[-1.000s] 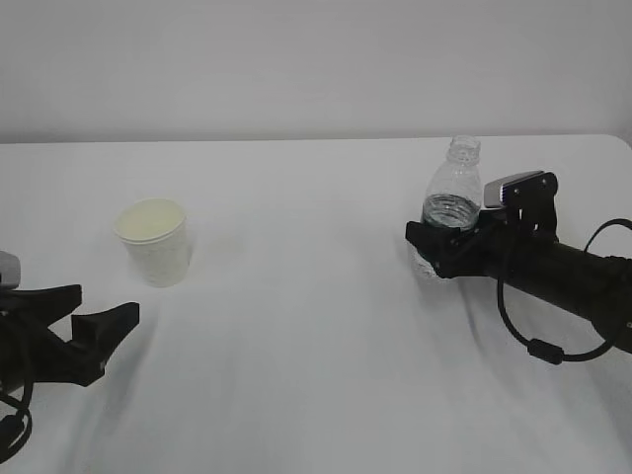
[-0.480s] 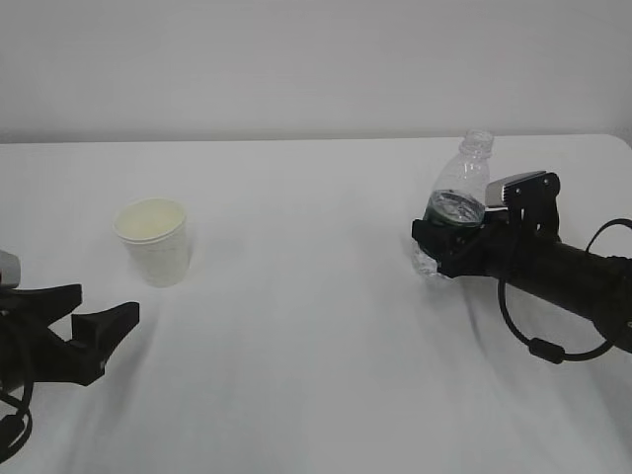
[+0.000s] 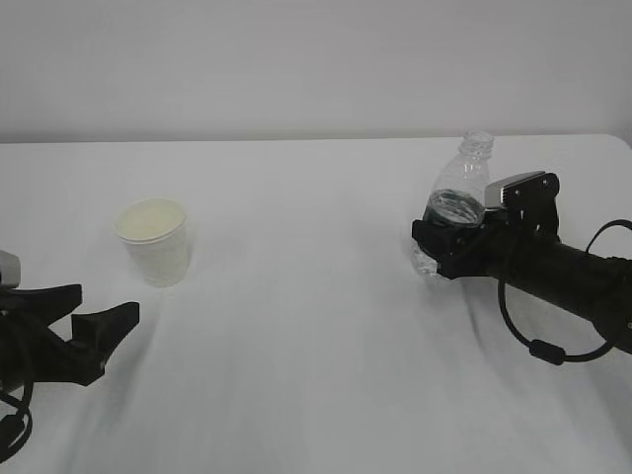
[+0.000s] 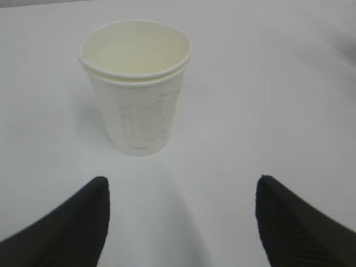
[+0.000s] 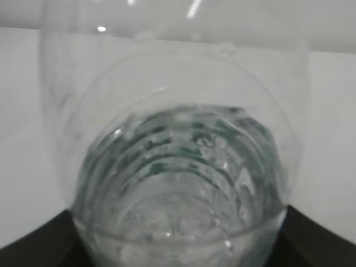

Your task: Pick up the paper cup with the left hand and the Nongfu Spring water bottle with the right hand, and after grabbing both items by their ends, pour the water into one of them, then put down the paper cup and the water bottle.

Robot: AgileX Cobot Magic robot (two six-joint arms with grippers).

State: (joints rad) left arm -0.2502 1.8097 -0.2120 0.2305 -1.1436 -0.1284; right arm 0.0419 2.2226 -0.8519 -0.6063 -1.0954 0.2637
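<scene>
The paper cup (image 3: 153, 241) is a small white tapered cup with a rolled rim and a pale cream inside; in the left wrist view (image 4: 136, 86) a second rim line shows just under the top one, so it may be two cups nested. It stands upright on the white surface (image 3: 296, 326), on the left side, apart from both arms.

The Nongfu Spring water bottle (image 3: 457, 194) is clear plastic with a ribbed body, an open threaded neck and no cap. It stands on the right side of the surface, leaning with its neck tipped to the right. The water (image 5: 178, 189) is a clear, faintly greenish pool in its lower part, seen through the wall in the right wrist view.

The right hand (image 3: 441, 252) has its black gripper closed around the bottle's lower body, the fingers pressed to either side of it.

The left hand (image 3: 87, 331) sits low at the near left edge, its gripper spread wide and holding nothing, the cup beyond the fingertips (image 4: 83, 217) and not touched.

Nothing else lies between cup and bottle; a plain pale wall (image 3: 316, 59) runs behind.
</scene>
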